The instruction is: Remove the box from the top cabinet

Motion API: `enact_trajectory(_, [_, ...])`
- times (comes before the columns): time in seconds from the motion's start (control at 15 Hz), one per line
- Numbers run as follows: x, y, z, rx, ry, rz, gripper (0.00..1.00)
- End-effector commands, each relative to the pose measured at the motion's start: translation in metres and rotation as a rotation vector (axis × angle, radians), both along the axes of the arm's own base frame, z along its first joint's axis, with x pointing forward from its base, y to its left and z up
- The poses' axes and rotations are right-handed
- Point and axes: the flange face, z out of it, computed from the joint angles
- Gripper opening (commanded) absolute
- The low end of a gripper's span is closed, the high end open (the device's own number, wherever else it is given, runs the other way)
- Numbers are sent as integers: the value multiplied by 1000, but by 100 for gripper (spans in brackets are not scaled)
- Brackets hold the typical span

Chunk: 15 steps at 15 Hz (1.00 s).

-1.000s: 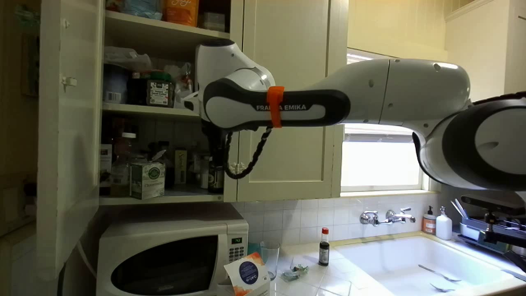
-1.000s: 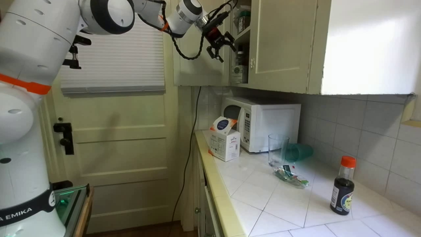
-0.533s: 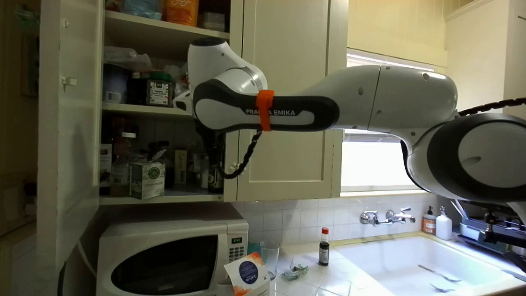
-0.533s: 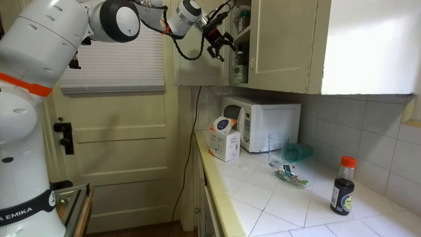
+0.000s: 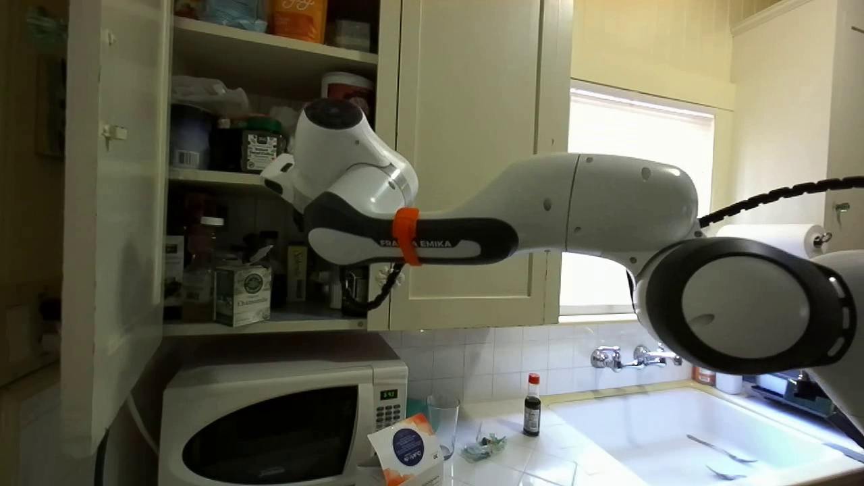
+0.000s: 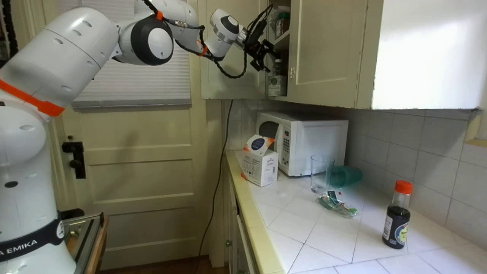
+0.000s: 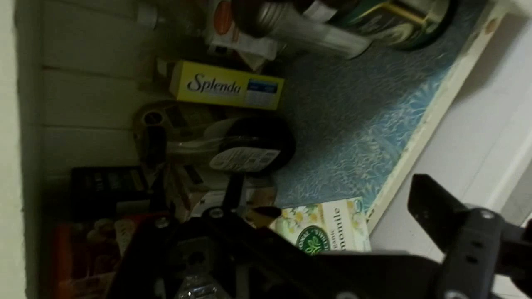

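Observation:
The white wall cabinet point(image 5: 266, 329) stands with its left door open, also seen in an exterior view point(image 6: 327, 49). A white and green chamomile tea box point(image 5: 243, 297) sits on its lowest shelf near the front edge; it also shows in an exterior view point(image 6: 276, 85). In the wrist view the tea box point(image 7: 324, 224) lies between the open fingers, partly hidden by the gripper point(image 7: 330, 197). My gripper point(image 6: 271, 61) is open and empty at the cabinet opening, above and in front of the box. In an exterior view the arm hides the gripper.
A yellow Splenda box point(image 7: 226, 87), a dark-based bottle point(image 7: 257, 145) and jars stand deeper on that shelf. The open cabinet door point(image 5: 118, 223) is at the left. The microwave point(image 5: 283, 364) is below. A white and orange box point(image 6: 260, 167), glass point(image 6: 321, 173) and sauce bottle point(image 6: 396, 224) stand on the counter.
The arm has moved lower and to the left in an exterior view. The gripper has moved closer to the cabinet opening and has turned. The tea box has not moved.

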Motion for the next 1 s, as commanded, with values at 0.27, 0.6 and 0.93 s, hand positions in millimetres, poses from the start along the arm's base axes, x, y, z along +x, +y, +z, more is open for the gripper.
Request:
enact_trajectory(0.27, [33, 17, -33, 127, -128, 207, 100])
enact_trajectory(0.6, [38, 25, -49, 186, -98, 312, 100])
enact_trajectory(0.93, [46, 17, -56, 180, -94, 364, 100])
